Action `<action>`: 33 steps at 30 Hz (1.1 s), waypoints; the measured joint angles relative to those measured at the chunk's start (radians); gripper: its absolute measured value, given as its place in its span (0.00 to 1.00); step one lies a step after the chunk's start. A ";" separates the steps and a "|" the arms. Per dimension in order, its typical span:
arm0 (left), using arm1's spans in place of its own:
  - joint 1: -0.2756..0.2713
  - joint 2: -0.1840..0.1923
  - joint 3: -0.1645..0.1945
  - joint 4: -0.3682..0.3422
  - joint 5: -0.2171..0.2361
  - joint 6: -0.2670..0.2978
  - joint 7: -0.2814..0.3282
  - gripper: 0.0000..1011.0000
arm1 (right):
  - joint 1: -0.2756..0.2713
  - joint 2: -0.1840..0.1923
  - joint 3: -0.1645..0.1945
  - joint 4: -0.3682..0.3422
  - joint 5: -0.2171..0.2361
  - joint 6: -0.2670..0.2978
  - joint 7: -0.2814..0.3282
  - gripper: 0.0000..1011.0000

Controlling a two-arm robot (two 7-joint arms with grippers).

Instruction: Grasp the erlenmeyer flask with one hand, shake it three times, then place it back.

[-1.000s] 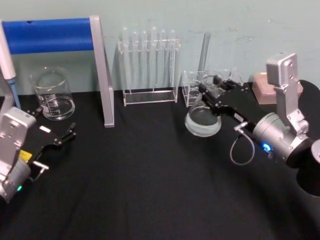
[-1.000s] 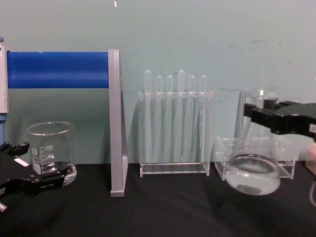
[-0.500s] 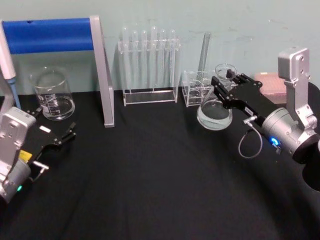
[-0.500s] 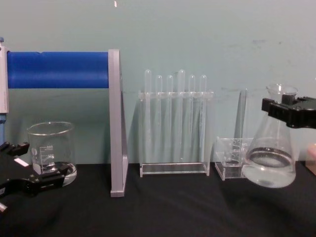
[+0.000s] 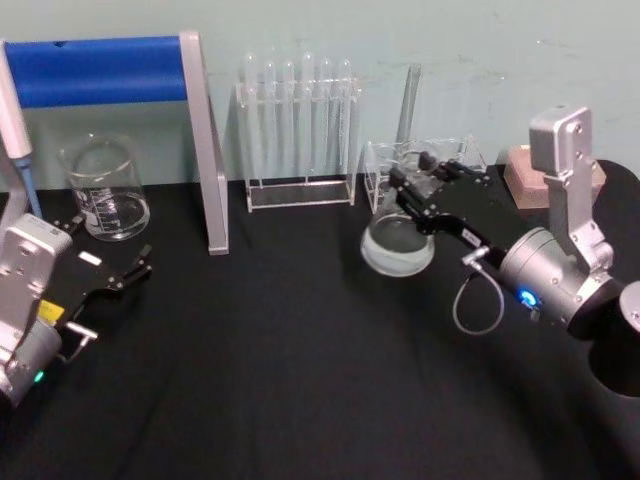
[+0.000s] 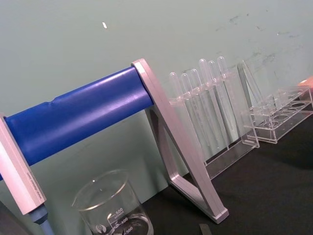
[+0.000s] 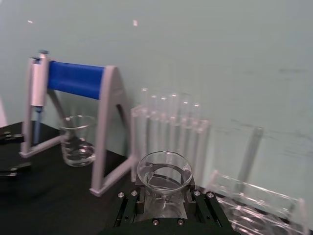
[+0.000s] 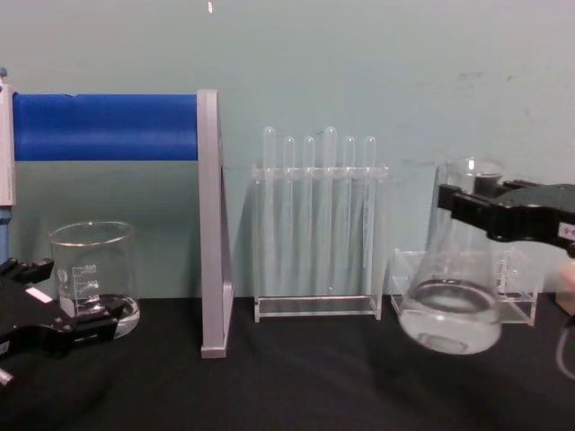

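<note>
Right pincer [image 5: 415, 187]: black, closed round the neck of the erlenmeyer flask [image 5: 398, 243] just under the flared lip, no visible slack; in the right wrist view the flask mouth [image 7: 164, 172] sits directly ahead of the jaws. Flask: held clear of the black tabletop [image 5: 280, 350] at the right rear, tilted, its wide base swung toward the robot's left, in front of the small clear rack [image 5: 385, 172]. Change noted: half a second ago the flask hung nearly upright and further to the right; it has now swung back left to about the tilted pose of a second ago. Reading: one back-and-forth of the shaking is under way, so the task sits in its middle stage; the count of swings cannot be fixed from these views, and the put-down remains to be done. Left pincer [image 5: 112, 248]: parked at the near left, fingers apart, empty. Nearby: beaker [image 5: 105, 190], test-tube rack [image 5: 300, 135], blue-barred stand [image 5: 100, 70].
</note>
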 joint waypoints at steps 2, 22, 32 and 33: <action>0.000 0.000 0.000 0.000 0.000 0.000 0.000 0.99 | -0.007 0.002 -0.011 -0.015 0.005 0.001 0.012 0.44; 0.000 0.000 0.000 0.000 0.000 0.000 0.000 0.99 | -0.060 0.040 -0.107 -0.122 0.058 0.010 0.084 0.44; 0.000 0.000 0.000 0.000 0.000 0.000 0.000 0.99 | -0.071 0.064 -0.142 -0.147 0.074 0.008 0.101 0.44; 0.000 0.000 0.000 0.000 0.000 0.000 0.000 0.99 | -0.071 0.065 -0.144 -0.147 0.074 0.007 0.101 0.44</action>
